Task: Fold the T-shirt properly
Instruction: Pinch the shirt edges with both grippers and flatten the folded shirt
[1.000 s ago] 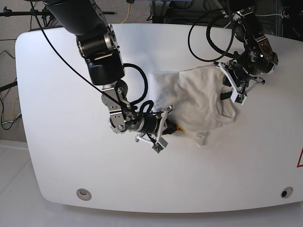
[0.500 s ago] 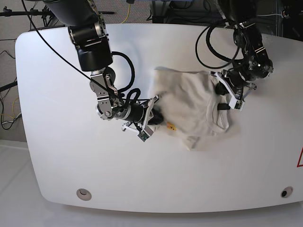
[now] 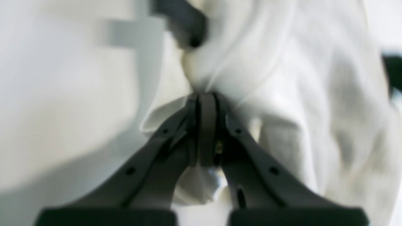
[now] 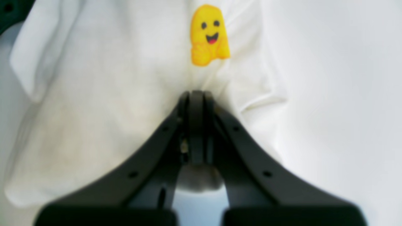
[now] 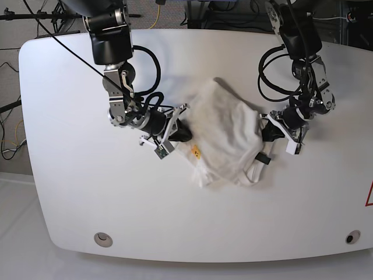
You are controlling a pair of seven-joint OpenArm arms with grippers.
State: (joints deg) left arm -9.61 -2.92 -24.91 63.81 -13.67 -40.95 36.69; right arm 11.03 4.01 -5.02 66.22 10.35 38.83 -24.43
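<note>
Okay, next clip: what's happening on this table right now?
A two-armed robot is handling a white cloth T-shirt on a white table. The right gripper is shut on the fabric just below a small yellow smiling cartoon print. The left gripper is shut on a bunched fold at the shirt's other side. The shirt is crumpled between the two arms, not yet folded or laid flat.

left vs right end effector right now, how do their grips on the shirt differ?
The left end effector pinches plain white, bunched cloth of the T-shirt; the right end effector pinches cloth just below a yellow smiley print. In the base view, left grips the shirt's right side, right its left. Both are shut on the shirt.
</note>
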